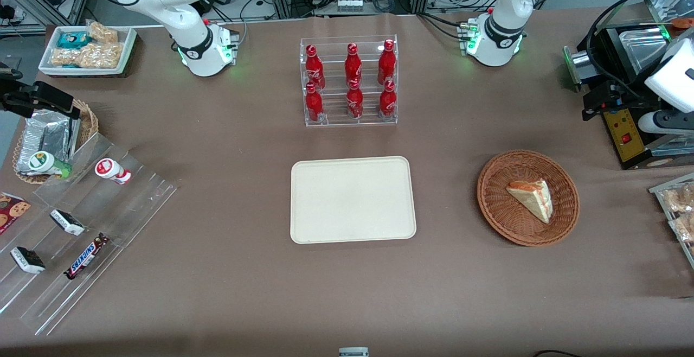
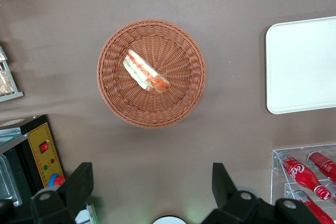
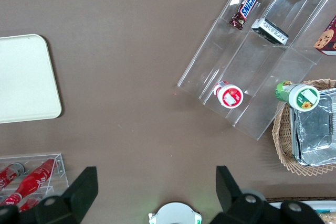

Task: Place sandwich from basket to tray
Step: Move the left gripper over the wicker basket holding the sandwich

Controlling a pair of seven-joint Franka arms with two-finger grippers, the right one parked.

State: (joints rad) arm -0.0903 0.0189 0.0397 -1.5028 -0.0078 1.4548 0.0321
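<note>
The claw (image 2: 152, 192) hangs high over the brown table (image 2: 63, 35) with its two dark fingers (image 2: 79, 182) spread wide apart and nothing between them. Seen from its wrist camera, the round reddish-brown wicker basket (image 2: 151, 73) sits below and a little ahead of the claw, not directly under the fingertips, so the claw must travel forward as well as down. The sandwich (image 2: 146, 72) lies in the basket near the middle of the woven floor, a triangular wedge standing on edge with its filled cut side up. In the front view the sandwich (image 1: 532, 198) shows a pale crust face with orange-red filling at its upper edge.

It looks light and soft: white bread that will dent under pressure, with loose layers of red and green filling that could slide apart if squeezed from the wrong direction. The safest hold is probably across the two flat bread faces, near the thick middle of the wedge and away from the thin tip, closing only enough to carry it. Because it stands on edge, the bread faces are at the sides, so the fingers can straddle them; then a gentle pinch low on the wedge matters, and the fingertips could catch on the weave.

The cream-beige tray (image 2: 302, 64) lies off to one side of the claw, well apart from the basket and bare.
</note>
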